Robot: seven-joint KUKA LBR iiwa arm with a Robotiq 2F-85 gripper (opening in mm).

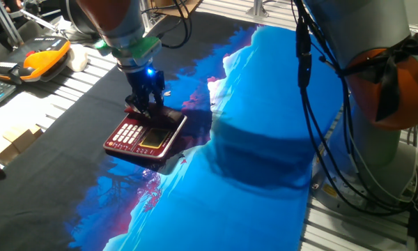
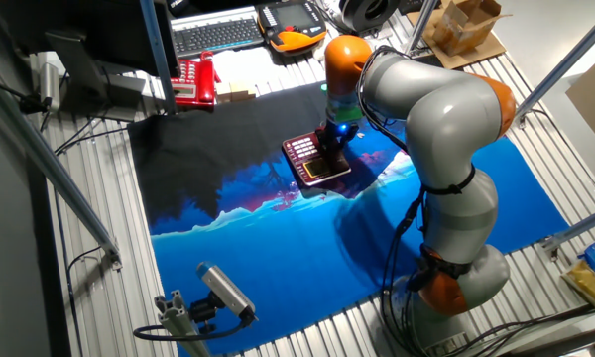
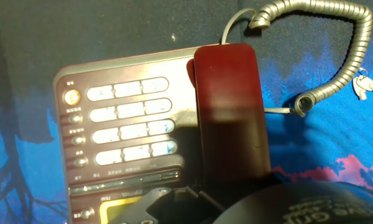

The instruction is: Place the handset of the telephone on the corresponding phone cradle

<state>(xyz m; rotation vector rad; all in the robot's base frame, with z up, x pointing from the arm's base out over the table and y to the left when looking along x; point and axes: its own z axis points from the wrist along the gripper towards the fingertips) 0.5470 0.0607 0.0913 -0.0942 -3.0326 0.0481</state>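
Observation:
The dark red telephone [image 1: 136,136] with white keypad buttons lies on the cloth, and it also shows in the other fixed view [image 2: 312,159] and the hand view [image 3: 124,124]. The dark red handset [image 3: 230,112] lies along the phone cradle [image 3: 196,68] at the telephone's end, beside the keypad. Its pale coiled cord [image 3: 336,56] curls away on the cloth. My gripper [image 1: 148,111] stands straight down over the handset's middle, fingers on either side of it and closed on it. In the hand view the gripper [image 3: 236,199] is a dark blur at the bottom edge.
A blue and black cloth [image 1: 265,139] covers the table. An orange-and-black gadget [image 1: 45,59] and a keyboard [image 2: 218,35] lie at the far edge. Wooden blocks [image 1: 17,139] and a red object [image 2: 193,79] sit beside the cloth. A camera on a mount [image 2: 223,293] stands at the table's edge.

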